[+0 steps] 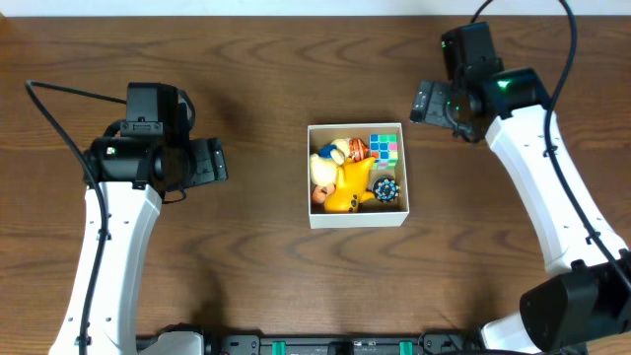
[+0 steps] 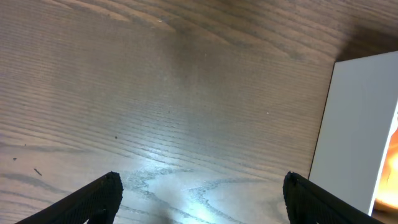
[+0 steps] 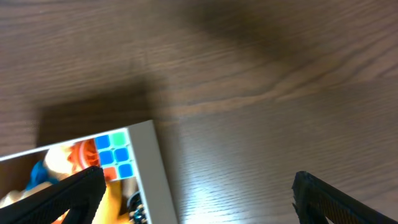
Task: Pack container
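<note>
The container (image 1: 357, 218) is a square white-walled box at the middle of the table. It holds a yellow plush toy (image 1: 347, 189), a colour cube (image 1: 385, 148), a dark spiky ball (image 1: 385, 189) and an orange and white toy. My left gripper (image 2: 202, 193) is open and empty over bare wood, left of the container's white wall (image 2: 354, 130). My right gripper (image 3: 199, 193) is open and empty, raised above the container's far right corner (image 3: 149, 155), where the colour cube (image 3: 115, 155) shows.
The table is dark brown wood (image 1: 246, 79). The left arm (image 1: 148, 158) stands left of the box, the right arm (image 1: 483, 89) at the upper right. Black fixtures line the front edge (image 1: 325, 345).
</note>
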Robot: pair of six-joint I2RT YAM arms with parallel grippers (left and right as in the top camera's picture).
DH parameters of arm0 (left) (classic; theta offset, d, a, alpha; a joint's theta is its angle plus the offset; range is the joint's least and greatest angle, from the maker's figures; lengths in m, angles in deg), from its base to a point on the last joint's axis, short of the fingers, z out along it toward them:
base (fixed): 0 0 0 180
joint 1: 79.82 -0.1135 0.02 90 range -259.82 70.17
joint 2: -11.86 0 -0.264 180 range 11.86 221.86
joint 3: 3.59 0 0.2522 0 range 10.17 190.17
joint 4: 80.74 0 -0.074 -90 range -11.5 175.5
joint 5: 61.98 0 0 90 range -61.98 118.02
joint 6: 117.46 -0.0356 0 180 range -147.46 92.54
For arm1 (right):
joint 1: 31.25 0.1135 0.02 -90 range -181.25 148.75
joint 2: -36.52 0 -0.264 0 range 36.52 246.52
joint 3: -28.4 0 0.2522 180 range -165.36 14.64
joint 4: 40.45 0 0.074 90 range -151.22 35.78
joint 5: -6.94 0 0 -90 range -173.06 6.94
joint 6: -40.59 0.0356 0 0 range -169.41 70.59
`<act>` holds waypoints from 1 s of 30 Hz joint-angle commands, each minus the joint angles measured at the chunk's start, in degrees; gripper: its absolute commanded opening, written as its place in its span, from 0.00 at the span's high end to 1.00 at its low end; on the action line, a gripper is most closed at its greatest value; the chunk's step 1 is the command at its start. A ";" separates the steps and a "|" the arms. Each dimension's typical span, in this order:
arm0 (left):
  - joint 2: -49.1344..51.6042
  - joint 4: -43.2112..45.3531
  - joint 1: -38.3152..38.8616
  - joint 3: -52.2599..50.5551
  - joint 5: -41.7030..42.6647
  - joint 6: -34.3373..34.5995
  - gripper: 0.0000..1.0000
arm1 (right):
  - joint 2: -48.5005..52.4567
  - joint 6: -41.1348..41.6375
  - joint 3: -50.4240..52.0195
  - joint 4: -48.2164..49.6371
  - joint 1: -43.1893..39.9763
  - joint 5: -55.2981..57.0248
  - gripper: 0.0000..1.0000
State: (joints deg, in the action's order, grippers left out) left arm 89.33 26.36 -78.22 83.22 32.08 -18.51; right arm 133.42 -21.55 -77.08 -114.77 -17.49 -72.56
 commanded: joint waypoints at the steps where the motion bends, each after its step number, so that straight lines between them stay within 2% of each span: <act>1: 0.00 -0.20 -0.09 1.05 -0.70 -0.35 0.15 | 0.63 -0.72 1.75 -0.09 -1.79 -0.17 0.01; 6: 0.00 -0.20 -0.09 1.05 -0.70 -0.35 0.15 | 0.94 3.06 7.72 -0.07 -2.14 -0.31 0.06; 9: 0.00 -0.22 -0.09 1.05 -0.70 -0.35 0.15 | 0.94 5.42 12.85 1.22 -2.12 -0.44 0.16; 14: 0.00 -0.22 -0.09 1.05 -0.70 -0.35 0.15 | 0.94 4.42 20.44 5.38 -2.03 -4.98 0.41; 19: 0.00 -0.24 -0.09 1.05 -0.70 -0.35 0.15 | 0.94 3.13 24.90 8.50 -0.94 -10.51 0.51; 26: 0.00 -0.35 -0.09 1.05 -0.70 -0.35 0.15 | 0.94 -0.26 25.44 13.16 2.32 -18.58 0.50; 30: 0.00 -0.63 -0.09 1.05 -0.70 -0.35 0.15 | 0.94 -0.02 25.44 15.72 3.50 -18.93 0.49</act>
State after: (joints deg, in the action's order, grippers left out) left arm 89.33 26.12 -78.22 83.22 32.08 -18.51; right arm 133.66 -20.50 -51.77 -100.06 -15.29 -88.47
